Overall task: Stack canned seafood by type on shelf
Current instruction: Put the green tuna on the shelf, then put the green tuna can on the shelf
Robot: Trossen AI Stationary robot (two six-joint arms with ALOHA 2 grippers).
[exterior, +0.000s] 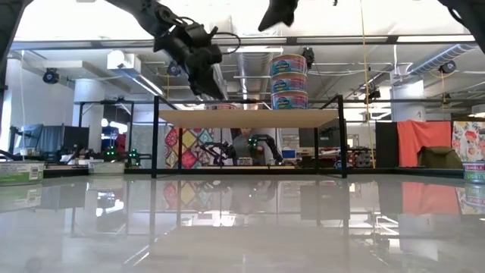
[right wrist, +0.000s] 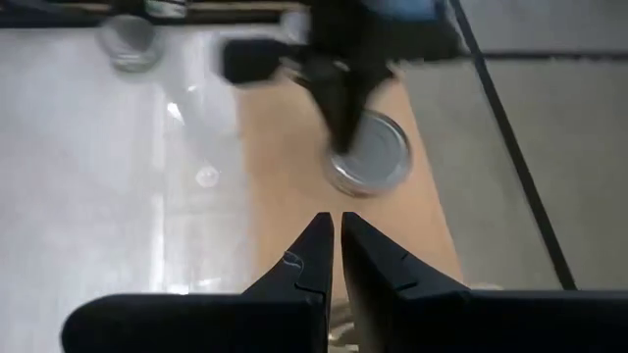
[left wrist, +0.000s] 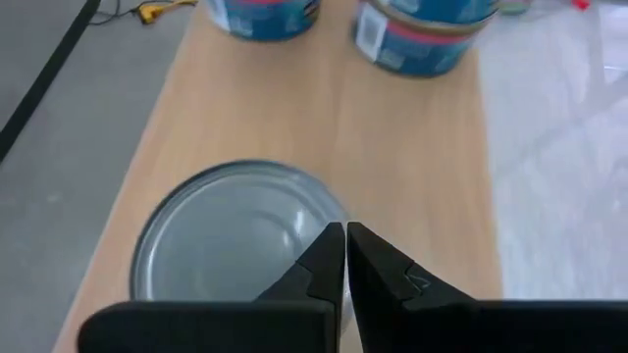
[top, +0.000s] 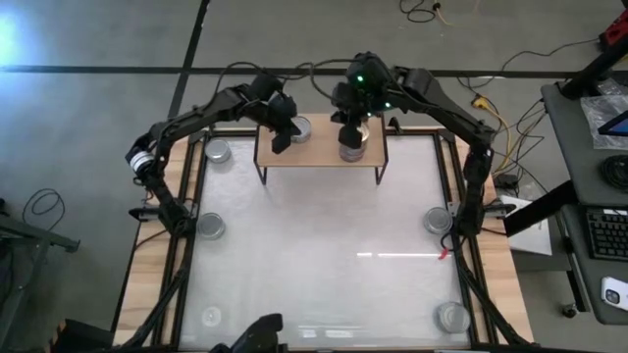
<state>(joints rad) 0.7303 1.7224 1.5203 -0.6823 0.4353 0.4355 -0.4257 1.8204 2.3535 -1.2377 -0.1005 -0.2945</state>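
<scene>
Labels: a band of blue and pink print is seen round each tin in the stack (exterior: pixel 289 81); no wording can be read on it.
Stack: three tins are piled upright on the shelf (top: pixel 324 154), toward its right half.
Single tin: a dull silver-grey topped tin (left wrist: pixel 235 240) is stood on the shelf's left part, well apart from the stack.
Other tins: silver-topped tins are left on the table (top: pixel 324 255) near its edges, at the left (top: pixel 217 150) (top: pixel 211 226) and at the right (top: pixel 438 221) (top: pixel 452 316).
Shelf: a light wood plank on thin black legs is set at the table's far edge.
Left gripper (left wrist: pixel 344 235): the fingers are pressed together on nothing, held just above the single tin's rim.
Right gripper (right wrist: pixel 337 224): the fingers are closed and empty, raised above the shelf by the stack.
</scene>
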